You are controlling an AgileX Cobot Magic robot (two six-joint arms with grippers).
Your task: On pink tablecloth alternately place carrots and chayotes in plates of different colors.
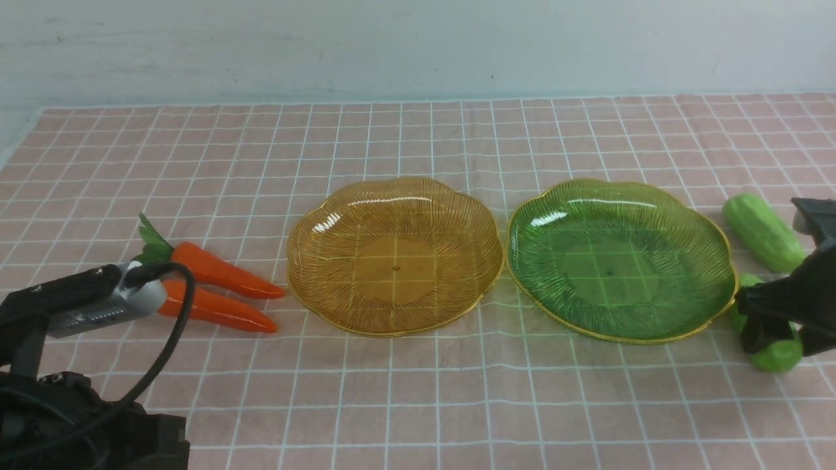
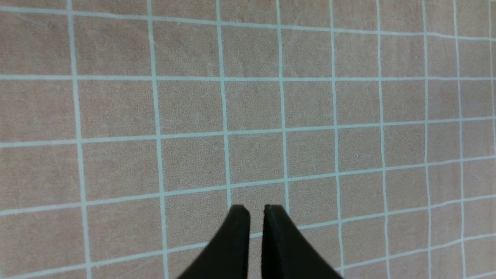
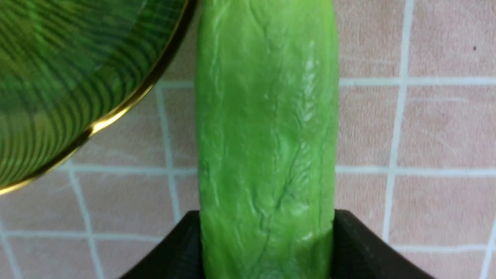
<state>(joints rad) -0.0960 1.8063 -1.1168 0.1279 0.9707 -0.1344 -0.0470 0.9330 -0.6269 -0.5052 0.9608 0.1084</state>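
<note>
The right arm reaches low over the cloth at the far right, and the right gripper has its fingers pressed against both sides of the near chayote, gripping it. That chayote lies just beside the green plate, its long axis running away from the robot, while the other chayote lies farther back, angled. The left arm sits low at front left, its left gripper closed on nothing above bare cloth, near two carrots whose tips point right toward the amber plate.
</note>
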